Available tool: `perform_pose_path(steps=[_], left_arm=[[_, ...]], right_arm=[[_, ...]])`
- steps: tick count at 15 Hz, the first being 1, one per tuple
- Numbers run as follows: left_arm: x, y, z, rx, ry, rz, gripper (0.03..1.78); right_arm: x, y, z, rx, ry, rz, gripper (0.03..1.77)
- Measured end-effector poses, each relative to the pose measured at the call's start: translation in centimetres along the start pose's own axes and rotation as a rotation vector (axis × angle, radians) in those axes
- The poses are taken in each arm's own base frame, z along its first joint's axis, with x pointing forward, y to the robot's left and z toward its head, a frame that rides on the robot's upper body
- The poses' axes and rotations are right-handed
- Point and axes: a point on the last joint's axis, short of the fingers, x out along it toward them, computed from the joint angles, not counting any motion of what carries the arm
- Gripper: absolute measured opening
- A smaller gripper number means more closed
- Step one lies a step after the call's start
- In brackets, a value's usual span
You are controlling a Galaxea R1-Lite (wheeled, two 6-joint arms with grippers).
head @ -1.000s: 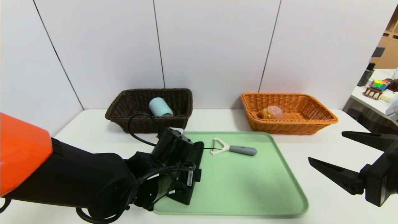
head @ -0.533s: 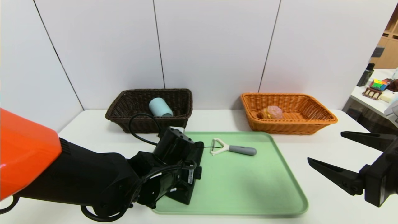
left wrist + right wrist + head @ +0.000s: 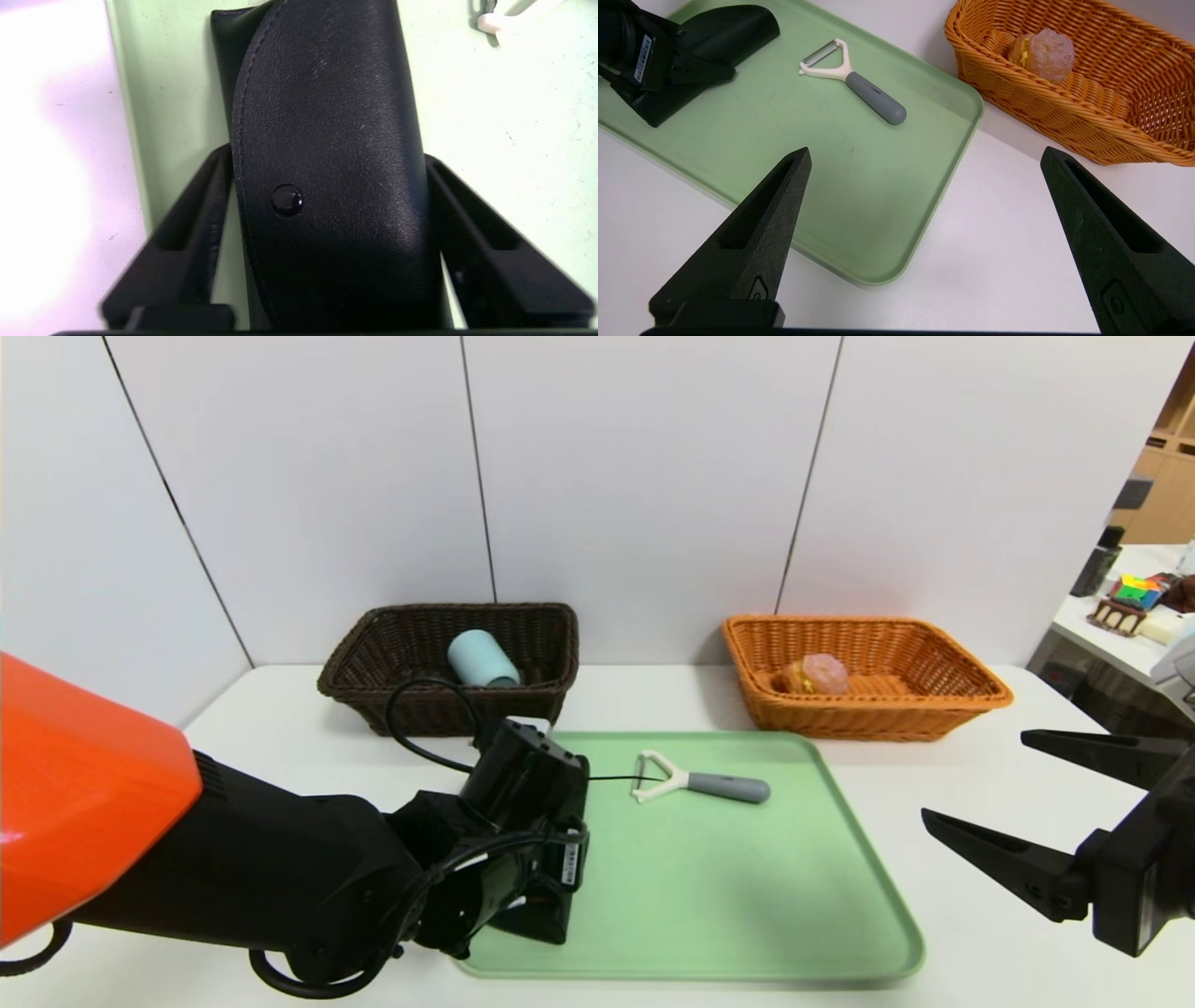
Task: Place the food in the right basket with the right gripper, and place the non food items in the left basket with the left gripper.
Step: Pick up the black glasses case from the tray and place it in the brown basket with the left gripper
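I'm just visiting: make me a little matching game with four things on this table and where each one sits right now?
Things:
1. cup
2. bun
3. peeler
4. pouch

Places:
A. in the orange basket
B. between the left gripper's fingers, on the tray
C. in the dark basket
D. lying free on the tray

Pairs: 1-C, 2-A, 3-D, 4-B

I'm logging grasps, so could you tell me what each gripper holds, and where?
The left gripper pinches the black pouch across its width near the snap; the right gripper holds nothing.
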Motion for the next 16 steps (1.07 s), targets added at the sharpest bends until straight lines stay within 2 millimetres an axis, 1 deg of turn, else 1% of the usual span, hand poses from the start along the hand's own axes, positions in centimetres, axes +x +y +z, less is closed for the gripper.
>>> perform_pose_path(steps=[2, 4, 6, 8, 9, 13, 16], left_arm=[[0.0, 0.0, -0.1, -0.001, -0.008, 0.003, 1.05], [-0.1, 0.0, -0.1, -0.001, -0.019, 0.023, 0.91], [-0.5, 0.1, 0.1, -0.001, -0.030, 0.022, 0.83], [-1.1, 0.2, 0.4, 0.012, -0.041, 0.018, 0.82], [-1.5, 0.2, 0.6, 0.017, -0.050, 0.013, 0.80], [-3.7, 0.1, 1.8, 0.045, -0.132, 0.011, 0.57], [-6.2, -0.2, 2.7, 0.069, -0.204, -0.018, 0.54]], right_arm=[[0.0, 0.0, 0.0, 0.000, 0.000, 0.000, 1.69], [0.0, 0.0, 0.0, -0.001, 0.000, 0.000, 1.69], [0.0, 0.0, 0.0, -0.003, -0.001, 0.000, 1.69], [0.0, 0.0, 0.0, -0.003, -0.001, 0.000, 1.69], [0.0, 0.0, 0.0, -0.003, -0.001, 0.000, 1.69], [0.0, 0.0, -0.1, -0.003, 0.003, 0.001, 1.69], [0.0, 0.0, -0.1, -0.003, 0.005, 0.001, 1.69]])
